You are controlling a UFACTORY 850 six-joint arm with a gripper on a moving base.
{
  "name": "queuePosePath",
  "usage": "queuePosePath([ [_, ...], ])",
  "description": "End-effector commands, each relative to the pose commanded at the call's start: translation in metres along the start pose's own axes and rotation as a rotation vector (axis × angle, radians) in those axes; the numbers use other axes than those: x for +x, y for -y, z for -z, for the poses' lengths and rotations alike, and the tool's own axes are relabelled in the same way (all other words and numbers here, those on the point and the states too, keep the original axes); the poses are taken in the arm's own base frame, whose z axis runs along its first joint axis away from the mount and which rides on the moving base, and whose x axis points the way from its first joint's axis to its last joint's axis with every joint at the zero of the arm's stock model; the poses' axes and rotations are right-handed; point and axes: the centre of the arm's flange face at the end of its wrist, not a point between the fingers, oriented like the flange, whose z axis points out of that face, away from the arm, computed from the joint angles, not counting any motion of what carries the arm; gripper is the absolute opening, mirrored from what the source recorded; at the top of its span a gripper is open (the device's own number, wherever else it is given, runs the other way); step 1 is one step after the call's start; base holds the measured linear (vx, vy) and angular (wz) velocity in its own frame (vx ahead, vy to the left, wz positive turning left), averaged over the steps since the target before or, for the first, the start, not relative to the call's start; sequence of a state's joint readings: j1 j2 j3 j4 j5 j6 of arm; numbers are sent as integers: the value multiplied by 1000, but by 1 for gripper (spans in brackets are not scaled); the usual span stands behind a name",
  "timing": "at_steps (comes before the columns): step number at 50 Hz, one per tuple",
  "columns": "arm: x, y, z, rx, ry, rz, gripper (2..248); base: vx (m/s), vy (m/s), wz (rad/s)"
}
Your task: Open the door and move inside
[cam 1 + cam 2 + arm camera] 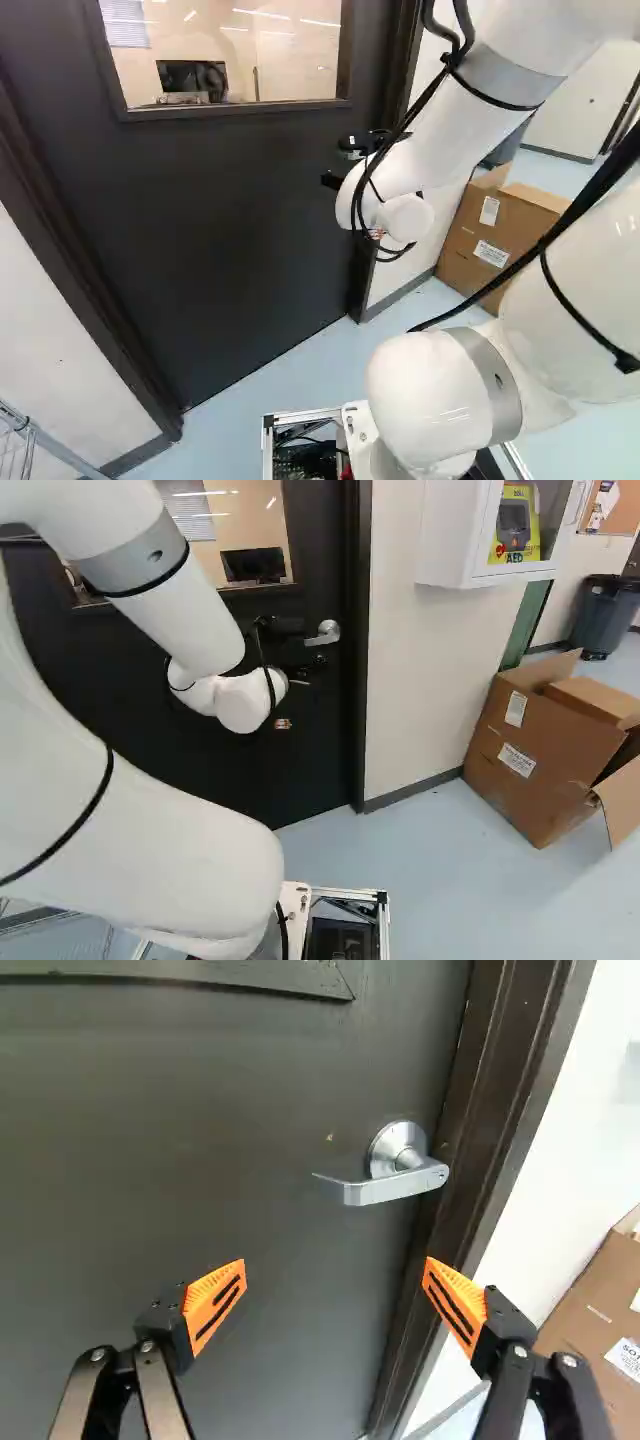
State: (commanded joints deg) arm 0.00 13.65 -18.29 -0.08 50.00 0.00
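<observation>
My gripper (pixel 312 666) is held up before the dark door (pixel 230 230), near its latch side, in the right base view. The wrist view has the gripper (pixel 336 1264) with its two orange-padded fingers spread wide and nothing between them. Ahead of them, nearer the finger on the door-frame side, the silver lever handle (pixel 385 1190) sits on the door, apart from both fingers. The lever is roughly level, pointing away from the frame. In the right base view the handle (pixel 325 633) shows just beyond the gripper. The door stands closed in its frame (pixel 500 1090).
An open cardboard box (pixel 545 750) stands on the floor right of the door, by the white wall (pixel 410 680). A white cabinet (pixel 450 540) hangs above on that wall. A grey bin (pixel 603 615) is farther back. Metal wire racking (pixel 30 440) stands at the near left.
</observation>
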Motion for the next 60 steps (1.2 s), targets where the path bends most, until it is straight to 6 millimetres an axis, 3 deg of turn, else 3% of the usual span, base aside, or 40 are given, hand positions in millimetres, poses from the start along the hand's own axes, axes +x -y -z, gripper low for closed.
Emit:
queuePosePath([
  [35, 37, 4, -9, 68, -83, 70, 247, 0, 0, 0],
  [60, 68, 3, -32, 116, -133, 135, 247, 0, 0, 0],
])
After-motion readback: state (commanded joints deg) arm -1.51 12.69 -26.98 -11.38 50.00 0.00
